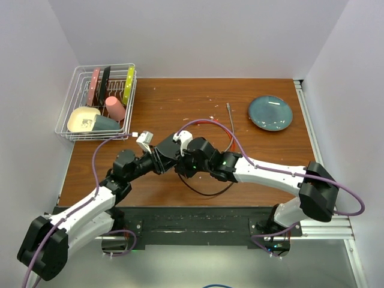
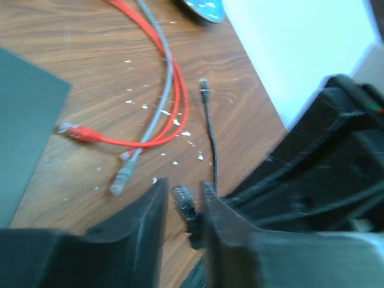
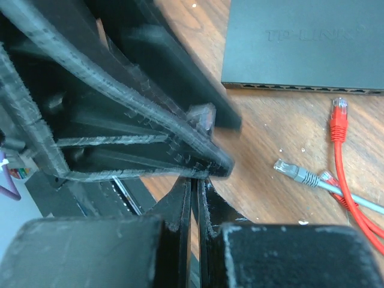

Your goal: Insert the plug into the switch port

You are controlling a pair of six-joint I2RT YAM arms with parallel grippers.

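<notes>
TP-LINK is printed on the flat black rectangular box (image 3: 303,42), upper right. The left gripper (image 2: 184,188) is closing on the small black cable plug (image 2: 182,202); the right gripper (image 3: 195,187) is closed.

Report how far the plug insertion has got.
Done: the right gripper grips the Ethernet plug's cable. In hand: that plug is held apart from the TP-Link switch, with the left gripper closing alongside. Left: the port row shows no plug in it, so aligning and pushing in remain.
</notes>
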